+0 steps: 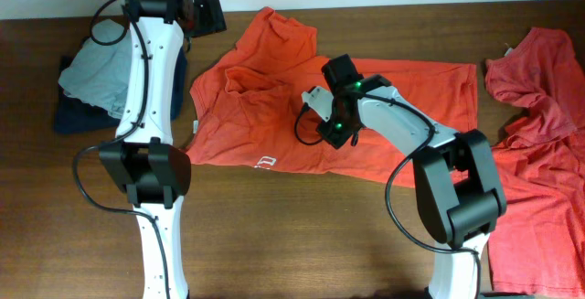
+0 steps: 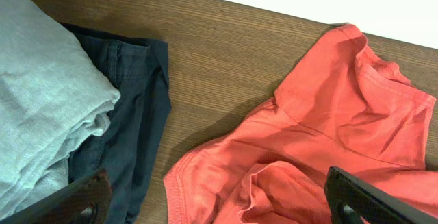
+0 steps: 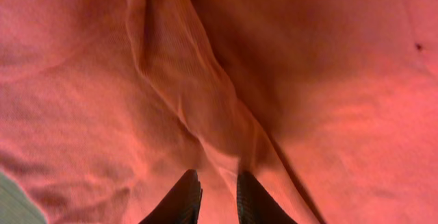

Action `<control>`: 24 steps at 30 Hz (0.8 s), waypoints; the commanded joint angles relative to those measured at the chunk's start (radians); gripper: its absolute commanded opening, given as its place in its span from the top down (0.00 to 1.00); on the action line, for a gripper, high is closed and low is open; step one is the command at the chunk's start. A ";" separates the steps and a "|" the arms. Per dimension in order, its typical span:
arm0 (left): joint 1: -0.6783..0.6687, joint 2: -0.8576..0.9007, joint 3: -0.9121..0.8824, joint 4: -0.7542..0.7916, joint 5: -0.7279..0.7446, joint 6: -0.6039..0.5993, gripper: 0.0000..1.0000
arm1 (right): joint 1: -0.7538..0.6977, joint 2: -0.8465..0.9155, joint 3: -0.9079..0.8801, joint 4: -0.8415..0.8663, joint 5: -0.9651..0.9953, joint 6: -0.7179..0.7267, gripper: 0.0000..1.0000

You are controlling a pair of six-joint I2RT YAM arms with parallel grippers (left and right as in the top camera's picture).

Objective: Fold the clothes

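Note:
An orange-red T-shirt (image 1: 393, 107) lies spread across the middle of the table with small white lettering at its near hem; its sleeve and collar (image 2: 328, 128) show in the left wrist view. My right gripper (image 1: 322, 116) is down on the middle of this shirt. In the right wrist view its fingers (image 3: 219, 183) stand a narrow gap apart, astride a raised fold of the fabric (image 3: 178, 80). My left gripper (image 1: 212, 14) hovers wide open and empty at the back edge, over bare table beside the shirt. A second coral shirt (image 1: 539, 153) lies crumpled at the right.
A grey garment (image 1: 105, 66) lies on a navy one (image 1: 78, 116) at the back left, beside the left arm; both show in the left wrist view as grey (image 2: 41, 107) and navy (image 2: 130, 114). Bare wooden table (image 1: 302, 235) runs along the front.

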 commanded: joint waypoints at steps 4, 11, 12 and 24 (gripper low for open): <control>-0.002 -0.002 0.009 -0.002 0.000 0.001 0.01 | 0.003 0.014 0.002 0.035 -0.010 -0.010 0.67; -0.002 -0.002 0.009 -0.002 0.000 0.001 0.01 | 0.003 0.014 0.002 0.042 -0.005 -0.010 0.43; -0.002 -0.002 0.009 -0.002 0.000 0.001 0.01 | 0.003 0.014 0.002 0.041 0.000 -0.010 0.43; -0.002 -0.002 0.009 -0.002 0.000 0.001 0.01 | 0.003 0.014 0.002 0.041 0.001 0.005 0.82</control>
